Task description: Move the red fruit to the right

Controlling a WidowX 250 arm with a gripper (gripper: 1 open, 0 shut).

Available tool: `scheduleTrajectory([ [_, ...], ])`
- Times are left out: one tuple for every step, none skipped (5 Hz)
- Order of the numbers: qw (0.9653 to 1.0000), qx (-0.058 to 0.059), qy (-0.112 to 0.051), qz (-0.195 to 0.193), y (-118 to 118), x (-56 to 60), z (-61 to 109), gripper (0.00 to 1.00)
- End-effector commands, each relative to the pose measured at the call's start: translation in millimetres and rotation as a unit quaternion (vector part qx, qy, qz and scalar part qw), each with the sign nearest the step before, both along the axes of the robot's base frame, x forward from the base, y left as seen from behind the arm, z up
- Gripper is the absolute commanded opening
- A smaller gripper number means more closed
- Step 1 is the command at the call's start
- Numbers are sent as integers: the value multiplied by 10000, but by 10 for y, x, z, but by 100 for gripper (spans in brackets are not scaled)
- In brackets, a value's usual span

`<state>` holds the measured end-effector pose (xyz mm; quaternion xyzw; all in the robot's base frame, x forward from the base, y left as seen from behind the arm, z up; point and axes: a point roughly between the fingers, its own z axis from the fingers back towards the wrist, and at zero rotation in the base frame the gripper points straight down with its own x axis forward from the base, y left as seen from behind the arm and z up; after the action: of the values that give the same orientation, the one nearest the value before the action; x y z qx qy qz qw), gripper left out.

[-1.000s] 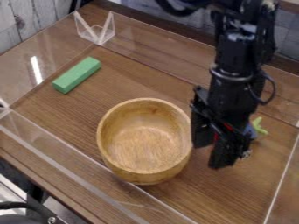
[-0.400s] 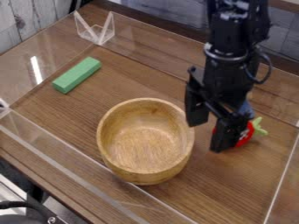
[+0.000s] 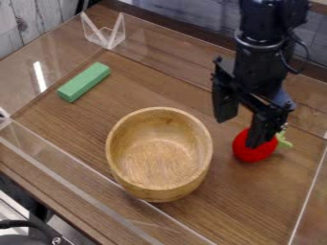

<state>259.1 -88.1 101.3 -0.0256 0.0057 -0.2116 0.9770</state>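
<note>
Just rounded red fruit [image 3: 254,147], smooth wooden bowl [image 3: 159,151]

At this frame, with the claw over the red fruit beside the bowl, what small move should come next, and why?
Probably close the claw on the red fruit. Its jaws stand open and the red fruit lies on the table to the right of the wooden bowl, not yet gripped. The fruit has yet to be picked up, so gripping it seems the sensible step.
</note>
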Motion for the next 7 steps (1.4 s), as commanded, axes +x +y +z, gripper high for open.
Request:
scheduleTrajectory([
  [9995,-45,-241,198,-36,128,117,100],
  [9998,-44,-199,52,-87,113,9,100],
  [9998,-35,-162,-107,-143,104,-107,100],
  [9998,-11,-121,-148,-91,158,-243,100],
  [9998,16,-137,-120,-9,208,-289,0],
  [9998,-6,-176,-8,-32,246,-142,100],
  [9997,-33,-209,87,-63,279,-1,100],
])
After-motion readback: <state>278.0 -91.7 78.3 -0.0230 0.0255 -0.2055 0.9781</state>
